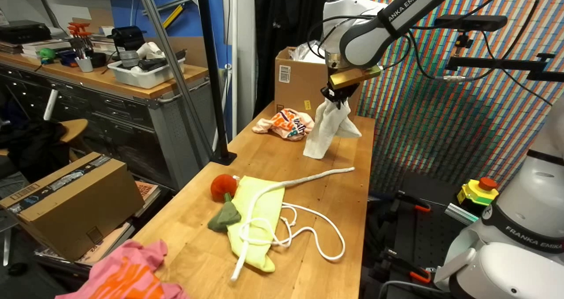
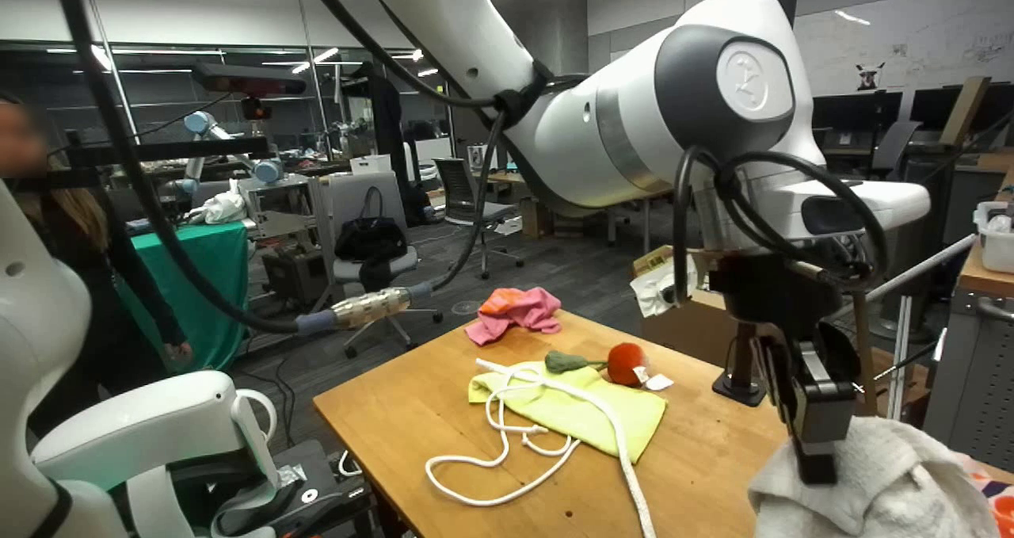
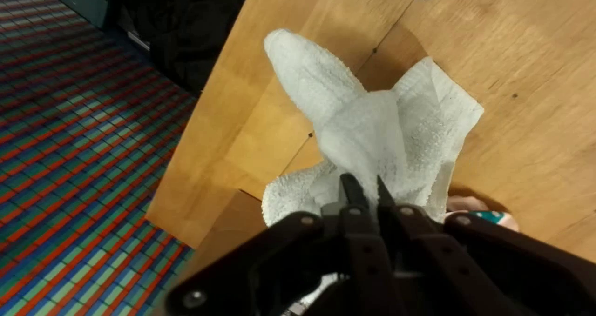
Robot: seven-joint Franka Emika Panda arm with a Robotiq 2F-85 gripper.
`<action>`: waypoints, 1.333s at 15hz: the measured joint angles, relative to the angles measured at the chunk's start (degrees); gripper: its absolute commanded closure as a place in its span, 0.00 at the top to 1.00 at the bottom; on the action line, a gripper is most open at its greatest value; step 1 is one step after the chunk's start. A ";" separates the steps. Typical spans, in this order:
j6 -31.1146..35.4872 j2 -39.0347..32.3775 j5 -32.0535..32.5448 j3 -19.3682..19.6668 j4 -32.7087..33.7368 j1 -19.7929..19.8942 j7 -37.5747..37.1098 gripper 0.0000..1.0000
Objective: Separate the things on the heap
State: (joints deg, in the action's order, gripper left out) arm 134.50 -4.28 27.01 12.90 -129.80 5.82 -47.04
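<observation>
In an exterior view, a pink cloth (image 1: pixel 130 270) with orange print lies nearest, at the corner of a wooden table (image 1: pixel 194 252). Beyond it, heaped together, are a yellow cloth (image 1: pixel 268 207), a white rope (image 1: pixel 324 174) that crosses it and loops out onto the table, and a red-and-green toy (image 1: pixel 223 187) at the cloth's edge. Farther down, the gripper (image 3: pixel 365 184) is clamped on a white towel (image 1: pixel 328 129) hanging beneath; whether its lower end touches the table, I cannot tell. A peach patterned cloth (image 1: pixel 288 125) lies crumpled near the towel; at the far end stands an open box (image 1: pixel 304 82).
</observation>
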 measured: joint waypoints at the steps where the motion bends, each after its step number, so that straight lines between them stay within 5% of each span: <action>1: -0.73 -0.01 1.66 0.17 -0.08 0.28 -2.60 0.05; 9: -8.88 -1.41 10.31 0.37 -0.17 1.11 -18.33 0.05; 20: -9.72 -11.82 11.51 0.52 2.96 1.08 -27.13 0.06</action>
State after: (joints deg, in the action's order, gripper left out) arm 124.79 -16.10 38.52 13.41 -126.84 6.90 -74.16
